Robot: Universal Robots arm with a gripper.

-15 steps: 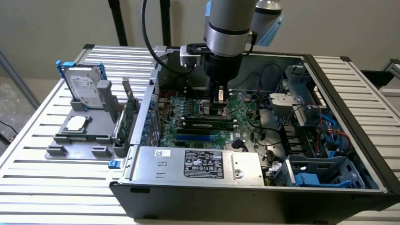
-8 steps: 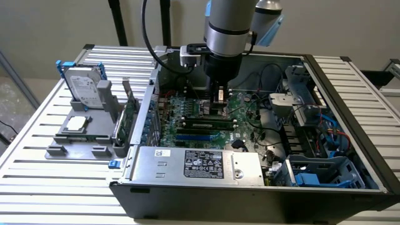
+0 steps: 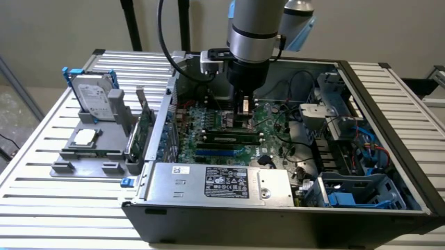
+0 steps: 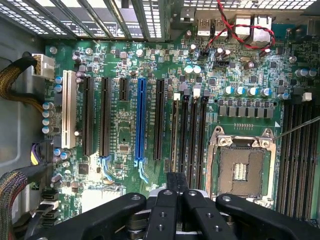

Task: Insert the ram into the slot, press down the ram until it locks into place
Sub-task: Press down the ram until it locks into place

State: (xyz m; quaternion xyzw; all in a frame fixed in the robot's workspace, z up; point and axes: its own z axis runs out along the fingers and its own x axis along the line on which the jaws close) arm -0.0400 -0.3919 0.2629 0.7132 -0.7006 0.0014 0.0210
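The ram (image 3: 230, 137), a green stick with black chips, lies along one of the parallel black slots (image 3: 226, 141) on the motherboard in the open computer case. My gripper (image 3: 245, 110) hangs over the board just behind the ram, a little above it and not touching it. Its black fingers (image 4: 165, 200) are shut together, and I see nothing between them. In the wrist view the gripper (image 4: 177, 182) sits at the end of a bank of empty black slots (image 4: 189, 132) beside the bare processor socket (image 4: 242, 167).
A silver power supply (image 3: 215, 182) fills the case's near side, and a drive cage (image 3: 341, 120) with cables stands on the exterior view's right. A blue socket (image 3: 221, 152) lies near the ram. A hard drive (image 3: 97, 101) stands on a grey holder outside the case.
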